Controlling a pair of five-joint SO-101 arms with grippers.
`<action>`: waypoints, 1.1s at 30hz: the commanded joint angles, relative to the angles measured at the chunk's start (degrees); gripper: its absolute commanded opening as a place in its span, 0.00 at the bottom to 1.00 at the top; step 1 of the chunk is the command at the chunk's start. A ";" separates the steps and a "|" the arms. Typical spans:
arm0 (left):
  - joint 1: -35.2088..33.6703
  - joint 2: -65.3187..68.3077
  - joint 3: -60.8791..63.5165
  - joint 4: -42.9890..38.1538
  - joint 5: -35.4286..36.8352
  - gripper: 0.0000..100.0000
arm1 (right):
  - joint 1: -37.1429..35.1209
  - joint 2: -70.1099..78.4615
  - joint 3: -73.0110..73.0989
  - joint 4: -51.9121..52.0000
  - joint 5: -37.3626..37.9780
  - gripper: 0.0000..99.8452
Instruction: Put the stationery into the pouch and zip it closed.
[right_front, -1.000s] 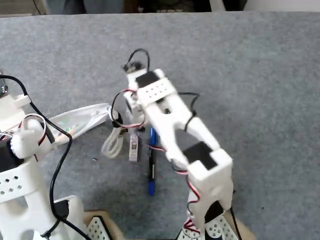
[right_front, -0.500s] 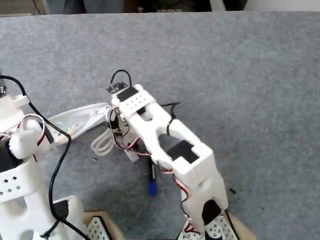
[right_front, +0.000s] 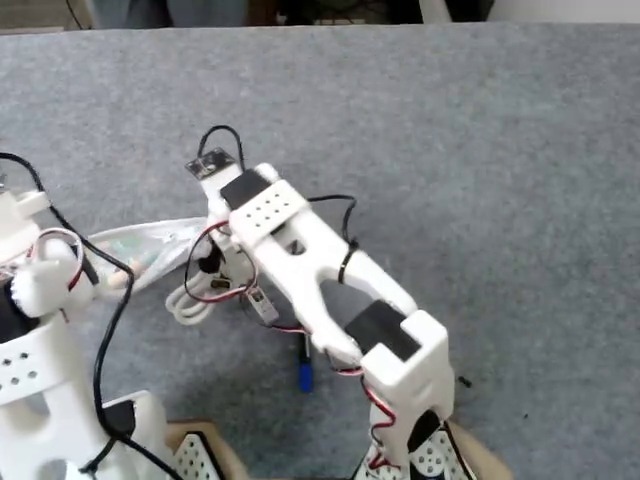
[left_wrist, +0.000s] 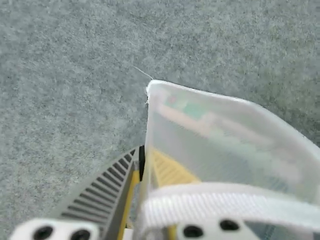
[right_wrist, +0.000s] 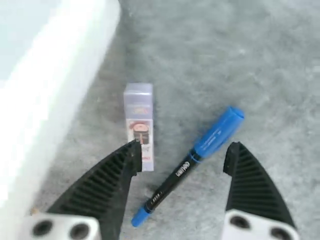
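The translucent white pouch (right_front: 150, 243) lies at the left of the table, with stationery showing faintly through it (left_wrist: 225, 145). My left gripper (left_wrist: 144, 160) is shut on the pouch's edge. My right gripper (right_wrist: 184, 146) hangs open above the mat. Below and between its fingers lie a blue pen (right_wrist: 192, 160) and a small lilac box (right_wrist: 139, 125). In the high view the right arm (right_front: 300, 260) stretches over the box (right_front: 265, 305) and hides most of the pen (right_front: 303, 372). Its wrist is beside the pouch's right end.
A looped white cord (right_front: 190, 303) sits just below the pouch, beside the right arm's wrist. A pale blurred shape (right_wrist: 45, 85) fills one side of the right wrist view. Grey mat (right_front: 480, 150) stretches bare to the right and back.
The right arm has swung left toward the pouch, and the white cord has shifted left with it. It now covers more of the pen. The left arm still holds the pouch.
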 joint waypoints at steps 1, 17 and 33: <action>-0.40 1.67 1.01 -1.49 0.53 0.03 | -4.13 -3.12 -0.57 -2.37 -0.09 0.28; -1.01 2.90 -0.57 -1.49 3.34 0.03 | -8.62 -3.12 11.82 -12.40 0.35 0.28; -0.75 2.99 -0.48 -1.49 3.34 0.03 | -8.44 -3.12 18.77 -18.37 0.44 0.27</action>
